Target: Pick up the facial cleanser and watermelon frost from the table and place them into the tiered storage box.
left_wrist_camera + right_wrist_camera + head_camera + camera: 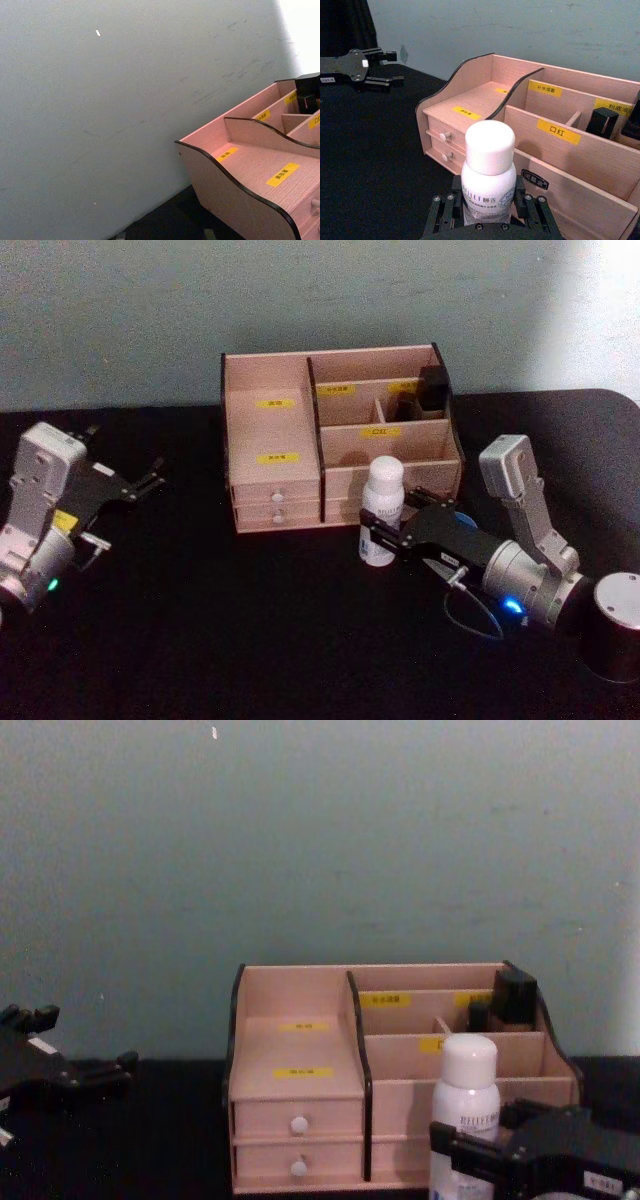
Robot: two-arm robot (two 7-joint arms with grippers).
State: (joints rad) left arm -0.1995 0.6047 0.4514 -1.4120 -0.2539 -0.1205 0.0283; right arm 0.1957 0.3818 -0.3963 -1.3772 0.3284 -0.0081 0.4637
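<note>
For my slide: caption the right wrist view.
Right gripper grips the white facial cleanser bottle before the tiered storage box.

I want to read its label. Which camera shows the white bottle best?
The right wrist view: the white bottle is close and large, label facing, in the right gripper. The head view shows it small; the chest view, partly hidden by the gripper.

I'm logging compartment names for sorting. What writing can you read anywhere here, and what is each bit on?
"口红": yellow label on the front divider of the tiered storage box.
"补水喷雾": yellow label on its rear divider.
"粉底液": yellow label further along that divider, probably.
Too blurred: drawer-tier labels, print on the facial cleanser bottle, dark badge on the box front.
</note>
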